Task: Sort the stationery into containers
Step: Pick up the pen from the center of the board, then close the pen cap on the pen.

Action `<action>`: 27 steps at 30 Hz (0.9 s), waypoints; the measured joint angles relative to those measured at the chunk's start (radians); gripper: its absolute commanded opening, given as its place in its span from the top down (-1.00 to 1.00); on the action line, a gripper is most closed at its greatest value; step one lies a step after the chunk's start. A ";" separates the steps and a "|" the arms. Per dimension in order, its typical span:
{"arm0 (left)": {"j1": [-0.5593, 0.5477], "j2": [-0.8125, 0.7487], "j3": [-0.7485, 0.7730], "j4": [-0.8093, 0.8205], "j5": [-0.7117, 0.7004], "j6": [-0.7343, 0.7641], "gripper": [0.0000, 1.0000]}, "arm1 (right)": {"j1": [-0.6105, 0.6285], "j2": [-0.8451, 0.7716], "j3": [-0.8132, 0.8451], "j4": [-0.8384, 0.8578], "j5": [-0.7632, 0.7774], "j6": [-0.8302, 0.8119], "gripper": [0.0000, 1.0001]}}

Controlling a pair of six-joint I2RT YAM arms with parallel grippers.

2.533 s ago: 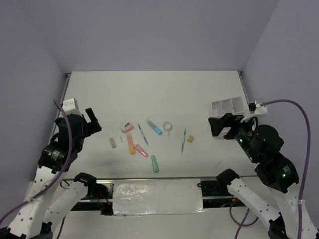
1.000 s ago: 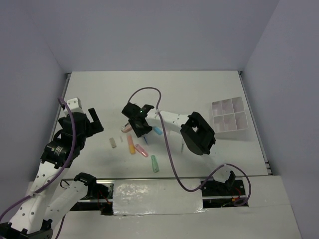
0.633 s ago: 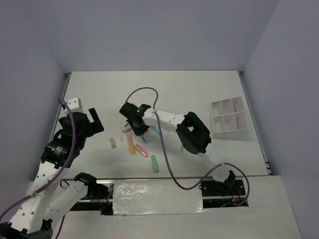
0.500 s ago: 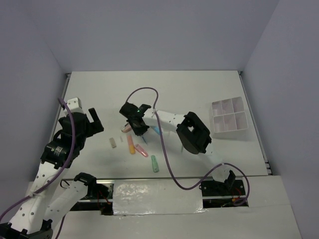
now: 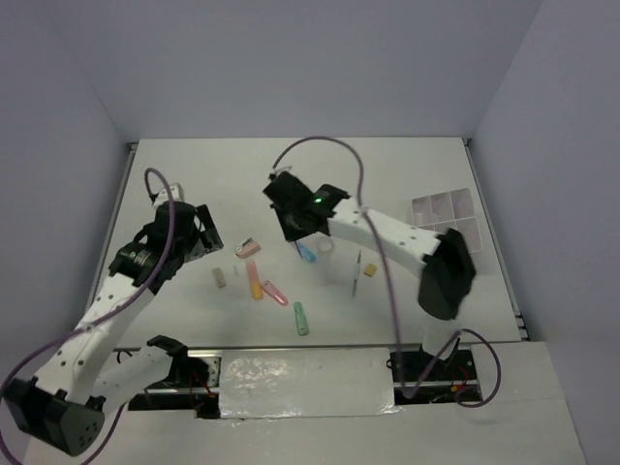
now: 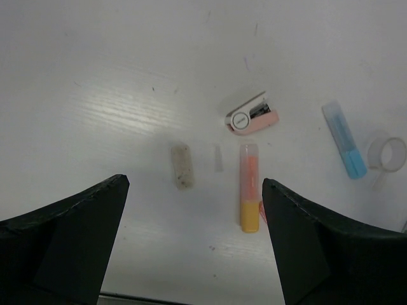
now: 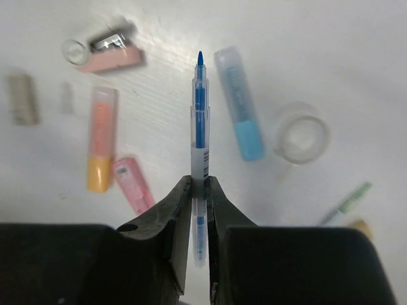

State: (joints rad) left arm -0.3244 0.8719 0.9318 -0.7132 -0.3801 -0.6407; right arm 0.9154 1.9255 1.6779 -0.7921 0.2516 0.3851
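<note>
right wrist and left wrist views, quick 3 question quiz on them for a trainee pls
1. True or false: the right gripper is shut on the thin blue pen with a clear barrel.
2. In the left wrist view, where does the small tan block eraser lie relative to the orange-and-pink stubby marker? A: to its left, apart. B: touching its right side. C: on top of it.
3. One word: how do the jaws of the left gripper stand?
Key: 1 true; 2 A; 3 open.
</note>
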 measured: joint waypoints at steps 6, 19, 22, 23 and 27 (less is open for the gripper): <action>-0.135 0.187 -0.005 0.002 -0.019 -0.143 -0.64 | -0.006 -0.505 -0.140 0.033 0.097 0.010 1.00; -0.209 0.487 -0.053 0.082 -0.031 -0.280 -0.06 | -0.006 -0.742 -0.455 0.014 0.140 0.018 1.00; -0.209 0.516 -0.053 0.100 -0.029 -0.280 -0.06 | -0.006 -0.742 -0.456 0.022 0.133 0.014 1.00; -0.209 0.526 -0.053 0.104 -0.029 -0.280 -0.06 | -0.006 -0.742 -0.457 0.026 0.131 0.014 1.00; -0.209 0.577 -0.040 0.111 -0.029 -0.279 -0.06 | -0.006 -0.742 -0.473 0.045 0.126 0.010 1.00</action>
State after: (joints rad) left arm -0.5335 1.4487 0.8917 -0.6025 -0.4095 -0.9199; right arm 0.9096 1.1835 1.2049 -0.7467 0.3775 0.3954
